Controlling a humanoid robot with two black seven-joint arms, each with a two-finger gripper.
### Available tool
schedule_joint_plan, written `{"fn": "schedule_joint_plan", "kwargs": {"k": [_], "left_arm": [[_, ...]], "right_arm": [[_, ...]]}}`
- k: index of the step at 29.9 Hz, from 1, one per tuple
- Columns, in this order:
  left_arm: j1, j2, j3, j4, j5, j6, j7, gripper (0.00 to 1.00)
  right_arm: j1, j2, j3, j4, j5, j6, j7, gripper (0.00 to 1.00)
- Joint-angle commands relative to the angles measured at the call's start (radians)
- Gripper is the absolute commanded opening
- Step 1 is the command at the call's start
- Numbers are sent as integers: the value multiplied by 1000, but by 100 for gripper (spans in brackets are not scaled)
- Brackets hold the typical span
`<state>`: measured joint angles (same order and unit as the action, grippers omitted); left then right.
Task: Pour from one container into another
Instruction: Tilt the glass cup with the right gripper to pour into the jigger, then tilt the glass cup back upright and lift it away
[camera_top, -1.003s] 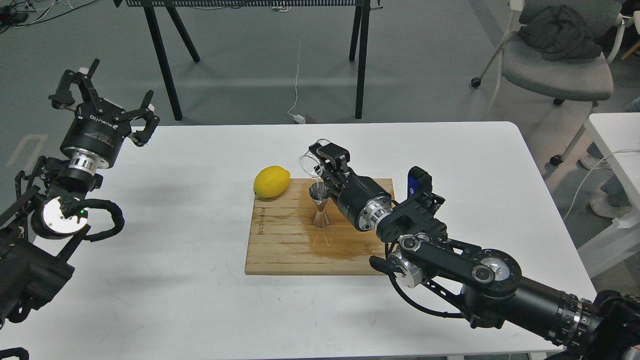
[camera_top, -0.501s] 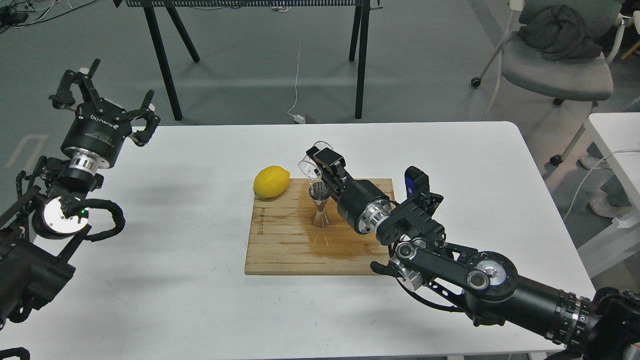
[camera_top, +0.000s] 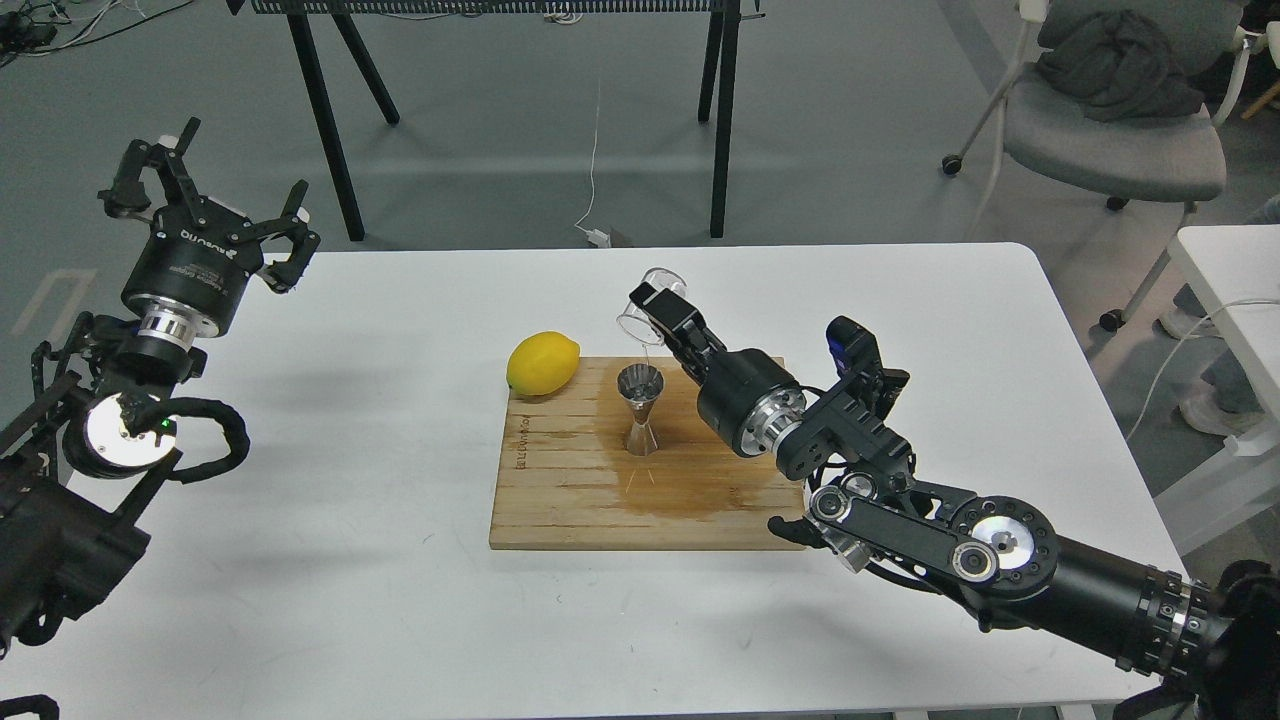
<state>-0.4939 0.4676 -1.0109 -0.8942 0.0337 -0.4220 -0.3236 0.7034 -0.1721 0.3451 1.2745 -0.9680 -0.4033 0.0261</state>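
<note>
My right tool (camera_top: 655, 305) gripped the one glass cup (camera_top: 645, 308), tipped on its side with its mouth toward the left, just above and behind the single jigger (camera_top: 640, 408), so that whatever ran out would fall into the upper cone. The jigger stood upright on the one board (camera_top: 560, 500), which showed a wet stain, beside one lemon (camera_top: 543, 364). My left tool (camera_top: 205, 205) hung open off the worktop (camera_top: 350, 600), holding nothing.

Shiny metal jigger (camera_top: 640, 408), clear glass cup (camera_top: 640, 318)
</note>
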Motion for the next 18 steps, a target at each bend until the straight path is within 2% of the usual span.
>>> {"fn": "schedule_joint_plan", "kwargs": {"k": [1,18], "left_arm": [[0,0,-1,0,0,0,0,100],[0,-1,-3,0,0,2,-2,100]], "right_arm": [[47,-29,-49,0,-8,0,2,27],[116,-40,-164,3,-97,-19,2,26]]}}
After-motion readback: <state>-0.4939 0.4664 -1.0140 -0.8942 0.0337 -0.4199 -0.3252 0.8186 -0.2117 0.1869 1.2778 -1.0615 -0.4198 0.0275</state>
